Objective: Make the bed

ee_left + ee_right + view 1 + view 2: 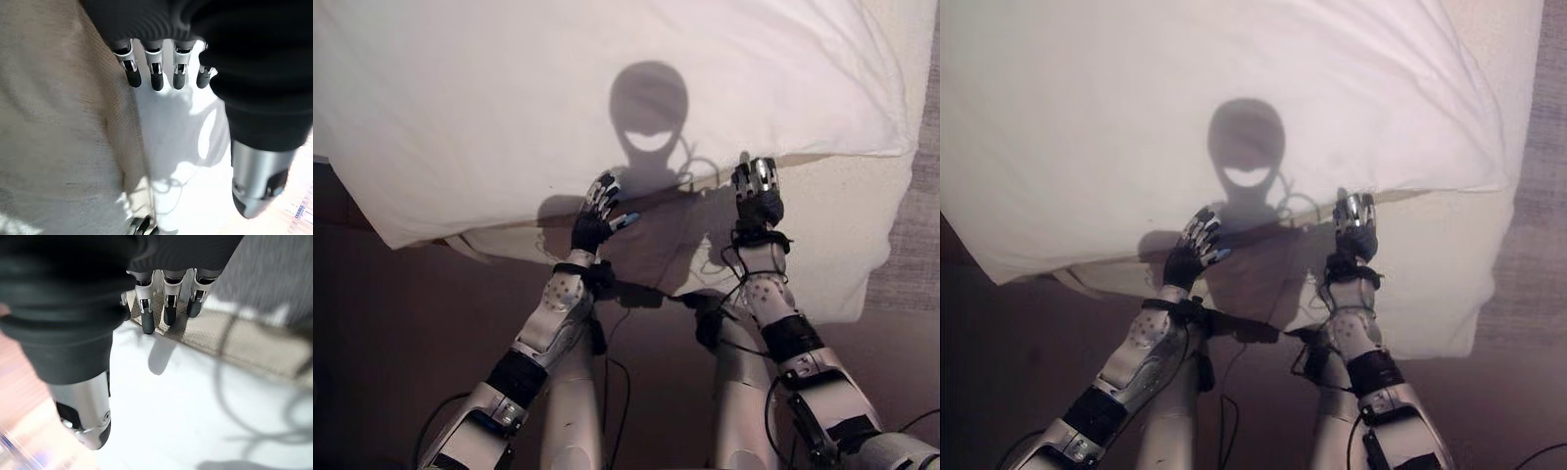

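A big white cover [607,98] lies across the bed, its near edge running from lower left to upper right. Beneath it a beige sheet [842,235] shows on the mattress front and right corner. My left hand [595,220] hovers at the cover's near edge, fingers [156,73] relaxed and holding nothing, with white cloth [181,147] and beige weave [58,137] past them. My right hand [759,196] sits further right at the same edge, open, its fingertips [168,308] over the beige strip [234,338] beside the white cloth [171,406].
Dark floor [391,333] lies in front of the bed at the lower left. Grey carpet [915,245] runs along the bed's right side. The mattress corner [871,274] stands at the right.
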Robot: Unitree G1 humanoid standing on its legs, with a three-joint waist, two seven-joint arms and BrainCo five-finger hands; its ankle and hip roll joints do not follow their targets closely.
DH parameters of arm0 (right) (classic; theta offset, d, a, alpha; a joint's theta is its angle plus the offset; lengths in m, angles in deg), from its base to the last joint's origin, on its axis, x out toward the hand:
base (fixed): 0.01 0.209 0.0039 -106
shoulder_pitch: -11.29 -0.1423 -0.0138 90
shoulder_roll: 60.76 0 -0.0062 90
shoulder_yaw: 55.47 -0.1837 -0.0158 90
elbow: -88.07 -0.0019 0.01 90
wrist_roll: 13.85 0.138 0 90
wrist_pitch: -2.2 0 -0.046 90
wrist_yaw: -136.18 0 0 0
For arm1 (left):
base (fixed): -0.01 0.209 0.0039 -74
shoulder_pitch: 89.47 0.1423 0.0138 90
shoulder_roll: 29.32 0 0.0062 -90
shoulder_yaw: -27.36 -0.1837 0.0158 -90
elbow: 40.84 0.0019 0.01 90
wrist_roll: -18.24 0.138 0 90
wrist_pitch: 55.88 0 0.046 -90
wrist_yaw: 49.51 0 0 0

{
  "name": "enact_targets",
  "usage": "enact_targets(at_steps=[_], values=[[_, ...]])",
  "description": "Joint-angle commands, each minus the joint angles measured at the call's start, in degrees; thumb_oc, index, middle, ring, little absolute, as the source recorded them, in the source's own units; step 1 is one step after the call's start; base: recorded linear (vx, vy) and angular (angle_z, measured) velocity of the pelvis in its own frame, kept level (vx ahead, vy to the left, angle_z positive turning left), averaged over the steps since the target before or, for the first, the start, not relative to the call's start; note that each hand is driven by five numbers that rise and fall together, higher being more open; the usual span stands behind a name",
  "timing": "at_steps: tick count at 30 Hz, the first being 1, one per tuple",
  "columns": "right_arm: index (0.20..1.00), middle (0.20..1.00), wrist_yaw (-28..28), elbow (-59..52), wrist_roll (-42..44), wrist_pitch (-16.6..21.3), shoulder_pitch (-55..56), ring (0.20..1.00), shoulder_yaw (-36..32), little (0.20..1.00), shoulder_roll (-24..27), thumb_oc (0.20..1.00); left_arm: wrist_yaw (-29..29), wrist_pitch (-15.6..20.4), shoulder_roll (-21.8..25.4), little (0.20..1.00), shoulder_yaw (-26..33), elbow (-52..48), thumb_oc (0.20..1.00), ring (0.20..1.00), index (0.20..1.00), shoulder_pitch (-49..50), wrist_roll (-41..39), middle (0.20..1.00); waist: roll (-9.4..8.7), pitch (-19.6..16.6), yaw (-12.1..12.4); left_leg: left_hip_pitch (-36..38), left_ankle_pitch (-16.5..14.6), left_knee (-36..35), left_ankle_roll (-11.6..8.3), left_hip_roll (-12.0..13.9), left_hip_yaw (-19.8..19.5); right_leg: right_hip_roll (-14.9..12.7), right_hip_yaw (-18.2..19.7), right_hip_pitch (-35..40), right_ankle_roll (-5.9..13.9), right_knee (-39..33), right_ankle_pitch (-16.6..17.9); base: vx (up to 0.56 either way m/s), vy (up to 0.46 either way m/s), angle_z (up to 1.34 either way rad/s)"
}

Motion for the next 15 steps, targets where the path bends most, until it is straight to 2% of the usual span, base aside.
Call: enact_targets(at_steps=[1,9,15], values=[[1.000,1.000,0.2,-3.4,2.5,3.2,0.2,1.000,-2.2,1.000,-0.4,1.000,0.3,0.6,1.5,1.000,-1.6,-7.6,1.000,1.000,1.000,1.0,0.3,1.000,-1.17,-1.5,1.9,-2.4,-7.3,6.8,-1.10,0.7,1.2,-3.7,-0.7,0.4,6.73,-4.7,9.3,0.01,0.013,0.10],[1.000,1.000,2.5,-4.6,7.4,2.7,5.8,1.000,0.2,1.000,-4.2,1.000,1.2,0.3,1.4,1.000,-3.0,-7.0,1.000,1.000,1.000,-0.5,0.4,1.000,-1.21,-1.5,1.2,-3.7,-8.0,7.8,-0.62,0.2,1.8,-4.4,-0.7,-1.1,6.77,-4.6,9.9,0.00,0.002,0.01],[1.000,1.000,3.5,-4.7,8.6,2.5,5.9,1.000,1.5,1.000,-4.1,1.000,1.2,0.3,1.5,1.000,-3.2,-7.4,1.000,1.000,1.000,-0.4,0.1,1.000,-1.02,-1.5,1.0,-4.2,-8.3,8.3,-0.36,0.1,2.3,-5.0,-0.6,-1.8,6.74,-4.2,10.1,0.00,0.000,0.00]])
